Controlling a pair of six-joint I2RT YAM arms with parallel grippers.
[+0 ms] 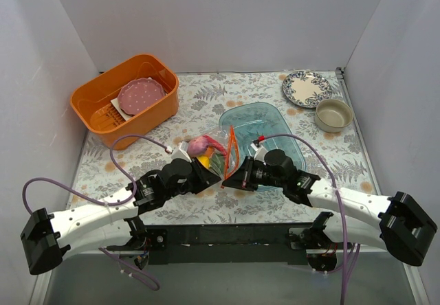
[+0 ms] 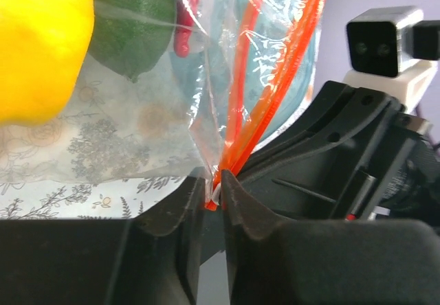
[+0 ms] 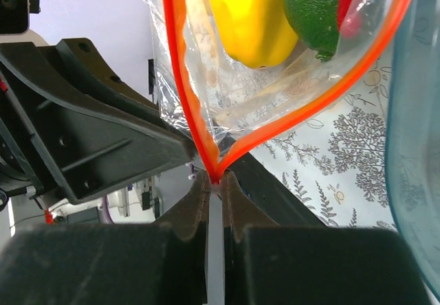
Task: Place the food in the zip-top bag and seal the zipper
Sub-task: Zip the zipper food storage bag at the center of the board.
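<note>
The left tool (image 2: 214,195) is slightly open and the right tool (image 3: 214,181) pinched tight at the same end of the zipper (image 2: 237,147), whose stiff orange-red halves gape apart beyond. Probably best: one anchors, the other slides along, squeezing. The crinkly zip-top bag (image 1: 223,155), just left of the blue tray (image 1: 265,116), holds a smooth yellow pepper (image 3: 251,16), green fruit (image 3: 313,9) and red chili (image 3: 350,3).

Three plain white walls close the place: a back wall (image 1: 220,23), a left wall (image 1: 34,78) and a right wall (image 1: 405,78). Between them stands the table (image 1: 199,102), covered by a pale cloth printed with grey ferns and small orange flowers. A black bar (image 1: 227,235) runs along the near edge of the table. The light is soft and even, with only weak shadows.
</note>
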